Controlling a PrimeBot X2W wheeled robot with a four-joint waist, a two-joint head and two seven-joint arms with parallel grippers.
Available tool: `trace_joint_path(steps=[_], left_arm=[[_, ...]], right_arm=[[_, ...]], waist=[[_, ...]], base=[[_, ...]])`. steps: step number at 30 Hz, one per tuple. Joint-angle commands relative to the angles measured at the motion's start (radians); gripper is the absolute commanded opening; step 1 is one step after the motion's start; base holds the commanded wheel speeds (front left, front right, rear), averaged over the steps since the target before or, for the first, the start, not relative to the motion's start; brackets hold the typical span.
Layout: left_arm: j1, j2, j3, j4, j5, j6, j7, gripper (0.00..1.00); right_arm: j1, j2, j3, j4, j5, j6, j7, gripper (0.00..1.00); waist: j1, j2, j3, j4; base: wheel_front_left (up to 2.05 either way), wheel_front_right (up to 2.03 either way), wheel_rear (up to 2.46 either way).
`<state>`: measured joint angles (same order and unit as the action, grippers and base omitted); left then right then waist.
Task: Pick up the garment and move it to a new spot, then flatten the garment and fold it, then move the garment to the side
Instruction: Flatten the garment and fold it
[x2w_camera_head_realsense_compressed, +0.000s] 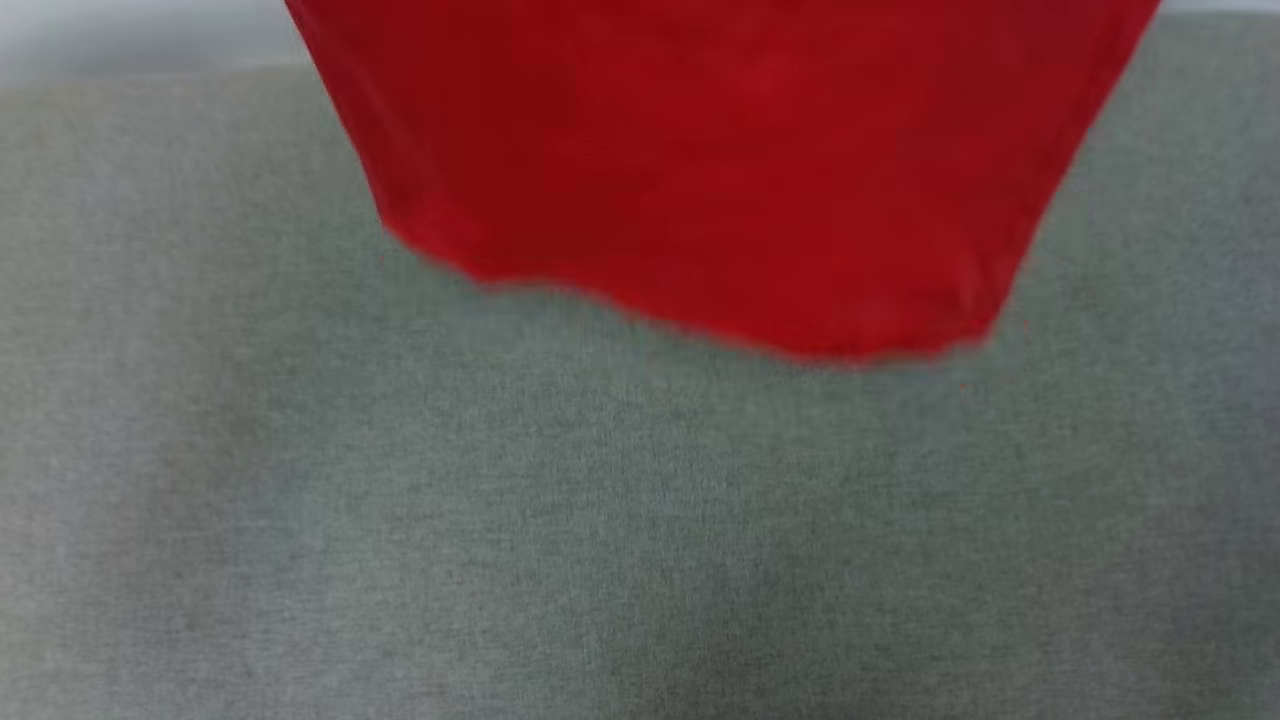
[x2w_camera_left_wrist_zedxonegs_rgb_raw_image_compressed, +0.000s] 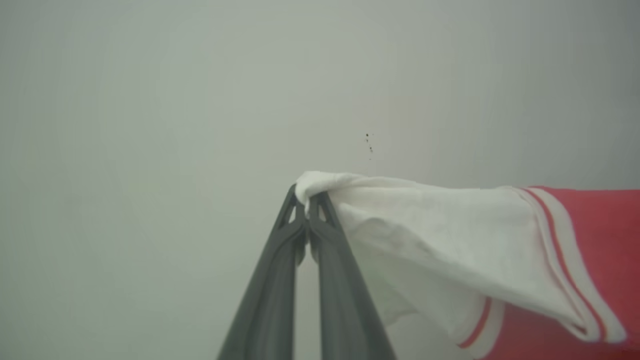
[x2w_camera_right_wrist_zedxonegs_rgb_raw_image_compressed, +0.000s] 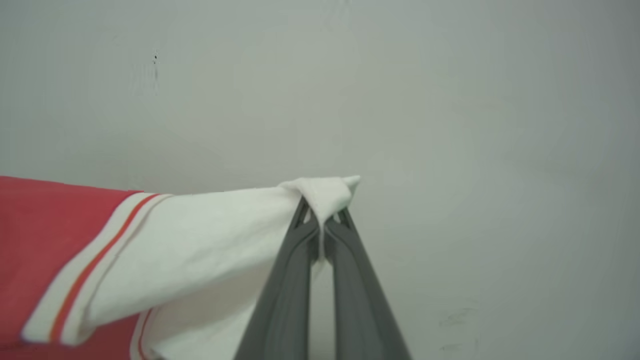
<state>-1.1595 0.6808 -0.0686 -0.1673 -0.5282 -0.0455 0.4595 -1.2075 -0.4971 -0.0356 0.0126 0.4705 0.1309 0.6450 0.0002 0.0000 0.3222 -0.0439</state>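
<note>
Head view first, and we have one red jersey-style fabric T-shirt (x2w_camera_head_realsense_compressed: 720, 170) hanging down from the top edge. It is plain red cloth all the way to a wavy bottom hem that dips lowest on the right. Beneath it spreads one grey woven-cloth surface (x2w_camera_head_realsense_compressed: 500, 520), with a pale strip along its far edge. The picture is blurred, so we cannot tell whether the hem brushes the surface or hangs just clear of it.

Over to the left wrist view, and here is the left hand (x2w_camera_left_wrist_zedxonegs_rgb_raw_image_compressed: 306, 200). Its two long dark grey fingers are pressed together at the tips, pinching the bunched corner of one white short sleeve (x2w_camera_left_wrist_zedxonegs_rgb_raw_image_compressed: 440, 235). That sleeve stretches away to the right, where a white band with a thin red stripe meets the red body. We spot another red stripe on the sleeve's lower fold. Behind it all stands one plain pale wall (x2w_camera_left_wrist_zedxonegs_rgb_raw_image_compressed: 150, 125) carrying a few tiny dark specks.

Now the right wrist view, and it is the mirror picture. The right hand (x2w_camera_right_wrist_zedxonegs_rgb_raw_image_compressed: 323, 215) has its two dark fingers clamped on the folded tip of the second white short sleeve (x2w_camera_right_wrist_zedxonegs_rgb_raw_image_compressed: 210, 230). This sleeve runs off to the left, to its own striped band and the red body. The same pale wall sits behind.
</note>
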Motion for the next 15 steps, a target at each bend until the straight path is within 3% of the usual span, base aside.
trace_joint_path(steps=[1, 9, 15], left_arm=[[-0.064, -0.012, -0.004, 0.041, 0.015, 0.002, -0.023, 0.00], [-0.392, -0.099, -0.058, 0.312, 0.114, 0.011, -0.225, 0.00], [-0.542, -0.148, -0.099, 0.511, 0.169, 0.003, -0.365, 0.00]], right_arm=[[-0.051, 0.010, 0.014, 0.032, -0.021, 0.000, -0.025, 0.00], [-0.360, 0.074, 0.053, 0.281, -0.139, 0.000, -0.209, 0.00], [-0.493, 0.106, 0.075, 0.441, -0.194, 0.000, -0.332, 0.00]], waist=[[-0.0002, 0.0000, 0.092, 0.001], [-0.0002, 0.0000, 0.255, 0.010], [-0.0002, 0.0000, 0.342, 0.022]], base=[[0.00, 0.00, 0.00], [0.00, 0.00, 0.00], [0.00, 0.00, 0.00]])
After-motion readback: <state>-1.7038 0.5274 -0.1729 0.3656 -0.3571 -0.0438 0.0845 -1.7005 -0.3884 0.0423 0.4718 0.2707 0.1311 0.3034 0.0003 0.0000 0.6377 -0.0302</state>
